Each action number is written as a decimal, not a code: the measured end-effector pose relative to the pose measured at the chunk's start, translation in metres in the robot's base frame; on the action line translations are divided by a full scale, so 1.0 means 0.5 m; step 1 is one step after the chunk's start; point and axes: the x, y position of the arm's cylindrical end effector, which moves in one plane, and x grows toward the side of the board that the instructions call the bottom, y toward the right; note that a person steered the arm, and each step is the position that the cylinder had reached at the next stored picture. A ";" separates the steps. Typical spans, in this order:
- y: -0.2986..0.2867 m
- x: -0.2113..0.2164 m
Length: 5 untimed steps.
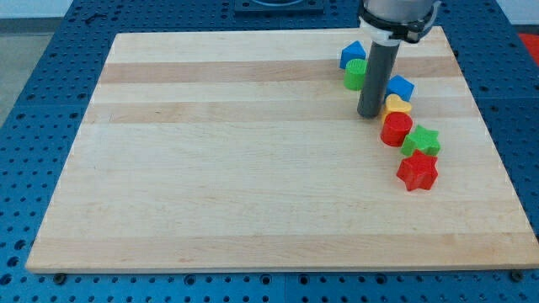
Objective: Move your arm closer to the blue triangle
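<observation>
On the wooden desk, a red star block lies nearest the view's bottom, with a green star block, red cylinder, yellow block and blue block trailing upward. My tip rests just left of the yellow block; there is no claw to spread or pinch. Beyond a green cylinder, the blue triangle sits above and slightly left of the tip, near the desk's top edge.

Bright, even overhead illumination; the wooden board shows no glare. Short soft shadows sit under the blocks. Focus is sharp throughout, with slight softness toward 12 o'clock
</observation>
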 end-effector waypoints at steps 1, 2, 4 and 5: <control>-0.061 0.000; -0.127 -0.007; -0.153 -0.111; -0.114 -0.141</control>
